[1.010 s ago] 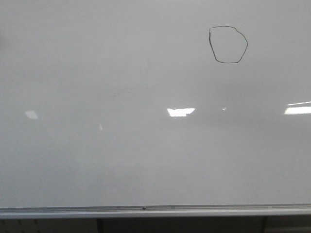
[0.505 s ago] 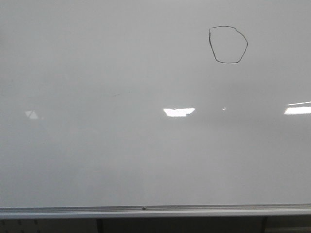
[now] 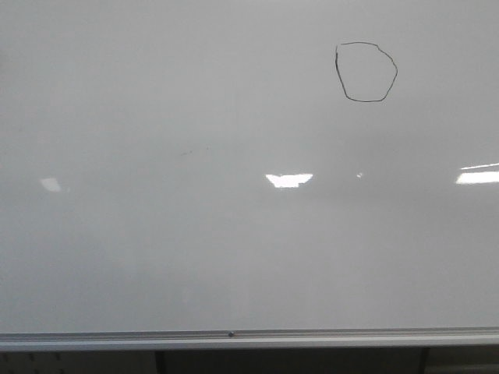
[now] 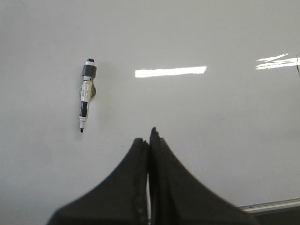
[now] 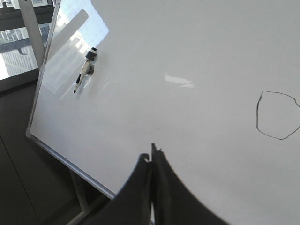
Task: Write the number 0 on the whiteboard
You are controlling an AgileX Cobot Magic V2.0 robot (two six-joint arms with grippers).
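While the whiteboard (image 3: 156, 257) is filling nearly the whole front view, the number 0 (image 3: 366, 72) is sitting high on its right-hand part as a thin black loop, closed and somewhat angular. The silver bottom rail (image 3: 234, 339) is running along the board's lower edge. Bright light reflections (image 3: 289, 180) are lying across the board's middle band (none of them touching the loop). Neither arm is appearing in the front view. In the left wrist view the left gripper (image 4: 149, 140) is holding its jaws together with nothing between them, pointing at bare board. A marker (image 4: 86, 93) is clinging to the board surface, well apart from that gripper, tip downward. In the right wrist view the right gripper (image 5: 152, 157) is likewise showing jaws pressed together and holding nothing, with the loop off to one side of it and the marker on the other.
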